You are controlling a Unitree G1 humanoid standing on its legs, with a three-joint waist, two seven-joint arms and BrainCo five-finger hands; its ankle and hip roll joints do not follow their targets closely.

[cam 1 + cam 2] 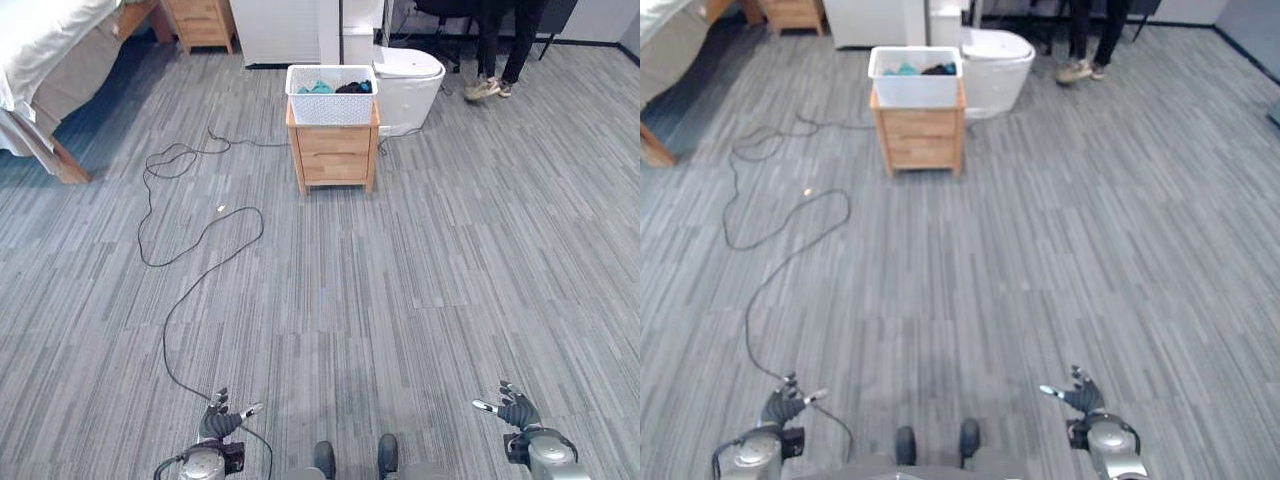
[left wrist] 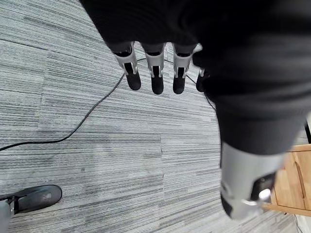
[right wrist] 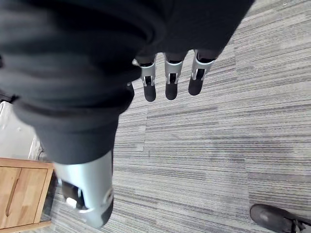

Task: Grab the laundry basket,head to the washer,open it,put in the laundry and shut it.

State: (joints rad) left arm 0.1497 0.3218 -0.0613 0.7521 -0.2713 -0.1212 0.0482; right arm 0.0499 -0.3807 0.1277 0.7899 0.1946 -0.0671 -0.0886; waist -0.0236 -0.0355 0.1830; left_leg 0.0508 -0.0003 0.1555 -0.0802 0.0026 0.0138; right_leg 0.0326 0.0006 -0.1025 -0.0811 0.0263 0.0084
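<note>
The white laundry basket [image 1: 331, 95] is located at the upper centre of the head views, seated on top of a small wooden nightstand [image 1: 334, 154]. Teal and dark laundry [image 1: 336, 87] is contained in it. The white toilet [image 1: 407, 88] stands directly to the right of the nightstand and slightly behind it, with its lid down. Grey carpet floor [image 1: 420, 270] separates these items from both hands, which are held well apart from the basket.

The left hand [image 1: 221, 417] is seen at the lower left of the left eye view, and the right hand [image 1: 513, 407] at the lower right. In each wrist view the fingers are extended and spread over bare floor, with nothing held: left hand fingers [image 2: 154, 68], right hand fingers [image 3: 170, 77].

A wooden bed [image 1: 55, 60] with white bedding is shown at the upper left of the left eye view. A person's legs and shoes [image 1: 497, 60] are visible at the upper right, behind the toilet.
</note>
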